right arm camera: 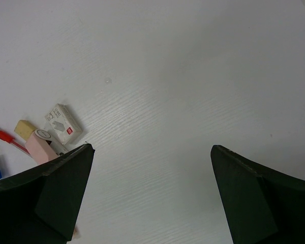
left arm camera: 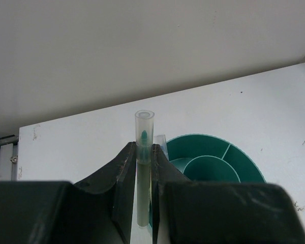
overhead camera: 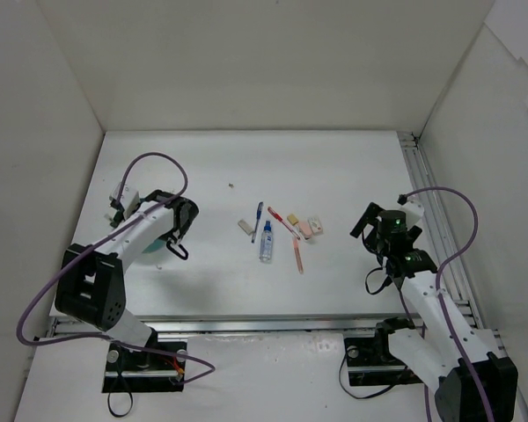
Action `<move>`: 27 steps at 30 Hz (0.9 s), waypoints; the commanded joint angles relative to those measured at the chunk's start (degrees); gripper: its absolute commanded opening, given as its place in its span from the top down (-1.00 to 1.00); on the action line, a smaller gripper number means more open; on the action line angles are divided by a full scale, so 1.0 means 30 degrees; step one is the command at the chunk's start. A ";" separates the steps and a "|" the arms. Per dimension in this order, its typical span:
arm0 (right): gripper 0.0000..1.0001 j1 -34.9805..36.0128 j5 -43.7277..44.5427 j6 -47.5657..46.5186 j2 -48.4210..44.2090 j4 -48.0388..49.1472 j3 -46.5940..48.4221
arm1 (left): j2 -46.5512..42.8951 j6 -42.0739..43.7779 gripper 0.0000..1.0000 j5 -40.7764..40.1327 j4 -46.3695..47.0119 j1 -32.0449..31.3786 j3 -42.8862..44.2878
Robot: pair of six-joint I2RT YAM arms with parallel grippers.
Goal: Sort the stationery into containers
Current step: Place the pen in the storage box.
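Left gripper (left arm camera: 143,150) clenched on capped pen (left arm camera: 144,124); cup (left arm camera: 193,145) lies at its four o'clock, likely off-centre. Releasing here risks the pen missing onto desk (left arm camera: 274,101). Right gripper (right arm camera: 152,195) released, empty.

A white table (overhead camera: 334,167) is enclosed by plain white walls (overhead camera: 273,61) on three sides. A metal rail (overhead camera: 415,163) is fixed along its right edge. A small dark speck (overhead camera: 231,185) is seen on the tabletop.

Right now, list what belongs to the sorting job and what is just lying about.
Job: clear-capped pen in left gripper, teal container, blue-capped tube, red pen, pink pen, tan eraser.
Not: purple cable, side rail, speck.
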 commanded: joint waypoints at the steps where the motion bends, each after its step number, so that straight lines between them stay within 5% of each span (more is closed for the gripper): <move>1: -0.96 0.0027 0.0534 -0.0036 0.0399 0.1177 0.0295 | 0.0392 -1.1269 1.00 -0.0515 -0.3836 0.0273 0.0966; 16: -0.96 -0.0031 0.0358 -0.0183 0.1426 0.1383 0.0617 | 0.2884 -1.2120 1.00 -0.0195 -0.3836 0.0802 0.2256; 24: -0.96 -0.0002 0.0153 -0.0183 0.1367 0.1412 0.0588 | 0.2739 -1.3702 0.80 0.1591 -0.3807 0.0392 0.0880; 27: -0.96 0.0085 0.0036 -0.0182 0.1308 0.1383 0.0617 | 0.2300 -1.3937 0.47 0.1770 -0.3807 0.0013 0.0469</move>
